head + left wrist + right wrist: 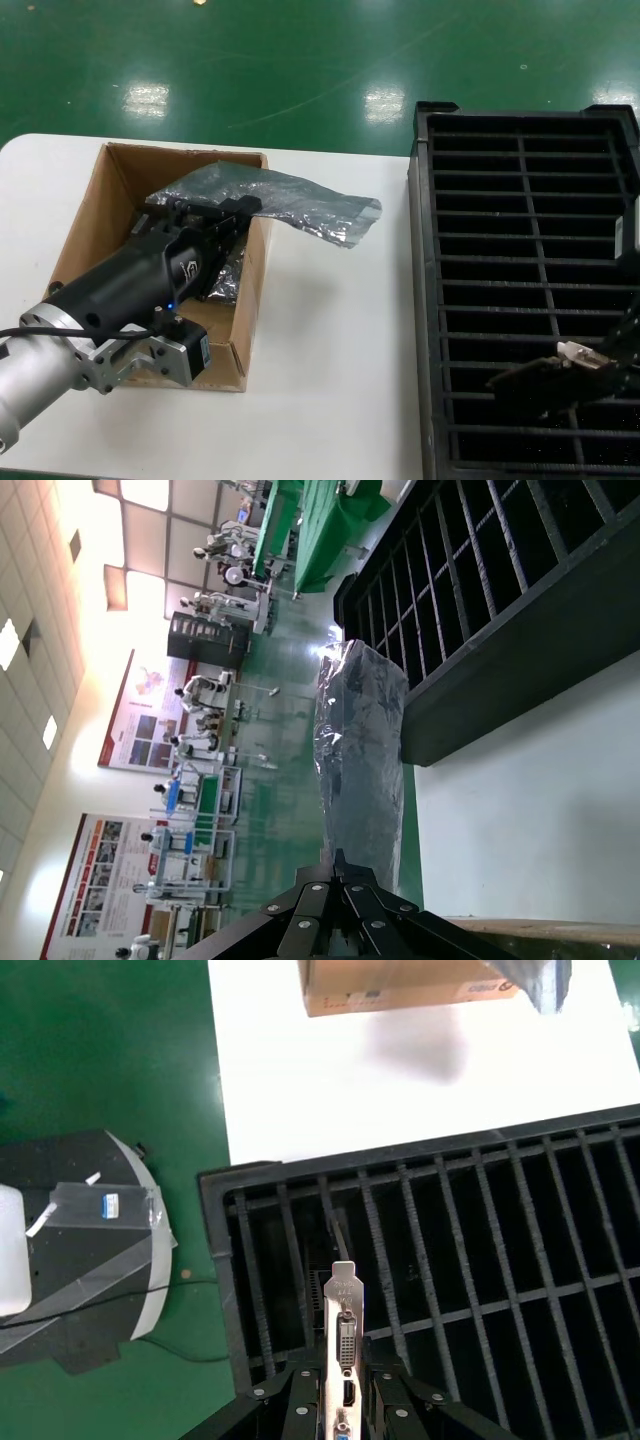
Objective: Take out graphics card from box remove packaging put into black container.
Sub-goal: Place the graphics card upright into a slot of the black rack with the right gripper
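The work is split between the two arms, and the step in hand looks like the last one: setting a bare card into the tray. The right gripper hangs low over the near right part of the tray and is clamped on the card, which stands on edge between its fingers with the silver bracket pointing away from the wrist and down toward the slots. In the right wrist view the bracket sits above a slot close to the tray's outer wall; whether its tip already touches a rib cannot be told. The left gripper reaches into the box at the table's left and pinches the bag, which sticks out over the box's right wall above the table; the left wrist view shows the bag running straight out from the closed fingers. A dark, film-wrapped item lies lower in the box under the arm, too hidden to name. The next move probably calls for lining the card's thin edge up with one slot, lowering it straight without tilting, and letting go only once it is seated. The bag then wants pulling clear of the box.
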Available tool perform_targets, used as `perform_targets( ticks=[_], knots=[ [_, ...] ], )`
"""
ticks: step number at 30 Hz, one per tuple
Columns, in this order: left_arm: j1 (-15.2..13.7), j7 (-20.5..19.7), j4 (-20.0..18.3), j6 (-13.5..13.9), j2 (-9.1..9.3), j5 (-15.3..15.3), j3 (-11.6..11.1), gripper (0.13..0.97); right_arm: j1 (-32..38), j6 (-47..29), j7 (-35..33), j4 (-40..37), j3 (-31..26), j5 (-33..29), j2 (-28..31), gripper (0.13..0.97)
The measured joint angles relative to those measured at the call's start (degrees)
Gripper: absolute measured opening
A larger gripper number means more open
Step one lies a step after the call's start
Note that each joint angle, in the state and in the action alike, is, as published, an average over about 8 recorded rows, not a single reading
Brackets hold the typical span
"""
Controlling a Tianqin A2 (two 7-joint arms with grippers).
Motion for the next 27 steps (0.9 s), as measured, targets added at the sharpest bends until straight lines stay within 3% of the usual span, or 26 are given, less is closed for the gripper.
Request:
perform_targets(
  ticks=[27],
  knots=[
    [0.0,0.0,0.0,0.0,0.0,0.0,0.0,0.139,-2.21,0.0,-3.98,-3.6,-1.4,-3.42,-2.24,0.188]
  ],
)
